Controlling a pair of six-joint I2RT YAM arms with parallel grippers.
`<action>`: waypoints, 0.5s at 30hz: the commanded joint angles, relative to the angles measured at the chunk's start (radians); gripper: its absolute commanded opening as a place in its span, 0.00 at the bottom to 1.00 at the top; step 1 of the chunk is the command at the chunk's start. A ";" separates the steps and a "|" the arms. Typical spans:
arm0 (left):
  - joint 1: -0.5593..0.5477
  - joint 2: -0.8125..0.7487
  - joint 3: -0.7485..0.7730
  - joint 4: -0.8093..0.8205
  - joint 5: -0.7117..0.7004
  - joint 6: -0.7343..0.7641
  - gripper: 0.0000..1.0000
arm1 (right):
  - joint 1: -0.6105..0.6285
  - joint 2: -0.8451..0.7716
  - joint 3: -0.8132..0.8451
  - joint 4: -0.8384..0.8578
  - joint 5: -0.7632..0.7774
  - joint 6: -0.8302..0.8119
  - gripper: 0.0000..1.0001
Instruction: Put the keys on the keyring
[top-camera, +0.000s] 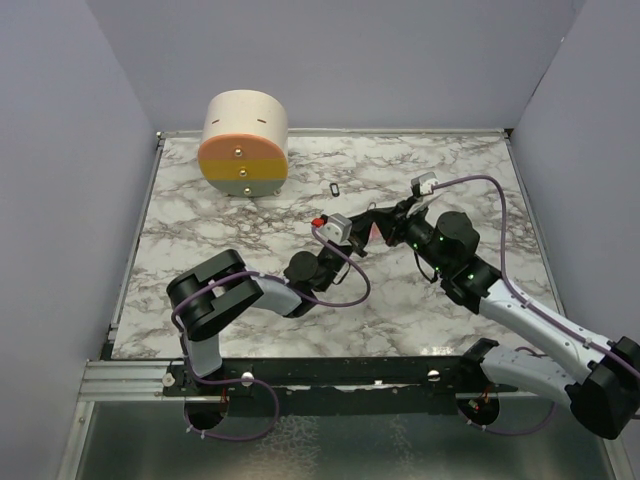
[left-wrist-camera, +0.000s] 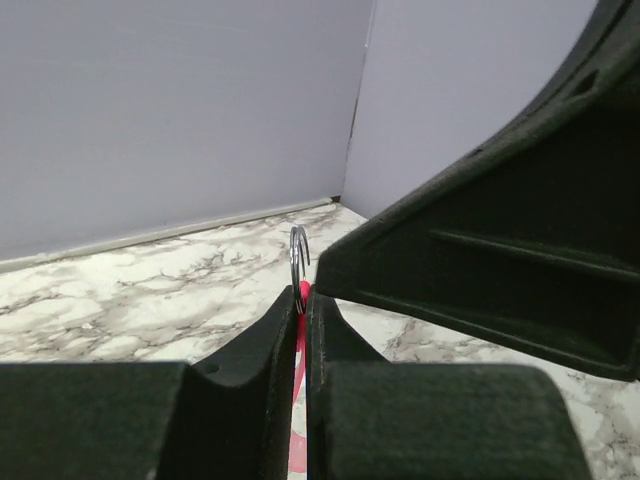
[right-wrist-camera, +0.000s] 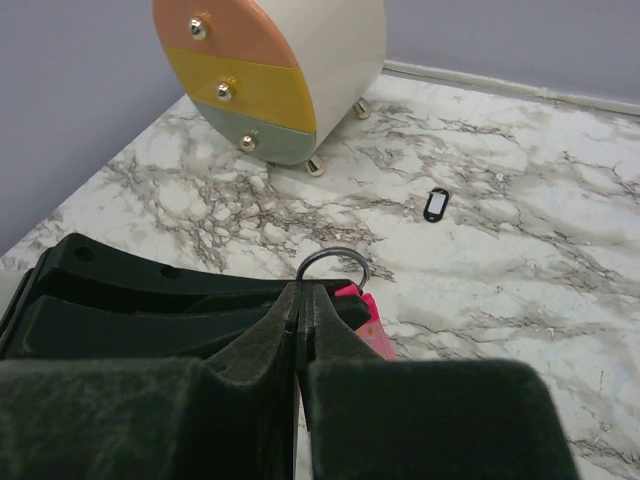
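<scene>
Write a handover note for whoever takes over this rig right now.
Left gripper: shut on the slim bright pink key piece.
Right gripper: shut on the thin round metal ring, close beside the pink piece, above the marble table.
Small black oval tag: lying alone on the table, untouched.
Done: both parts gripped. Left: threading; whether it has begun cannot be seen.

Bright, soft, even light from above; hardly any shadows on the desk (top-camera: 200, 230). Up close, the black fingers (right-wrist-camera: 420, 420) look blurred.
</scene>
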 joint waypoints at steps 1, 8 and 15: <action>-0.002 -0.045 0.002 0.223 -0.050 -0.010 0.00 | 0.006 -0.033 0.033 -0.033 0.024 -0.002 0.01; -0.002 -0.069 -0.044 0.222 -0.094 -0.023 0.00 | 0.005 -0.073 0.034 -0.059 0.047 -0.002 0.13; -0.001 -0.144 -0.144 0.212 -0.126 -0.030 0.00 | 0.005 -0.109 0.026 -0.086 0.111 -0.005 0.31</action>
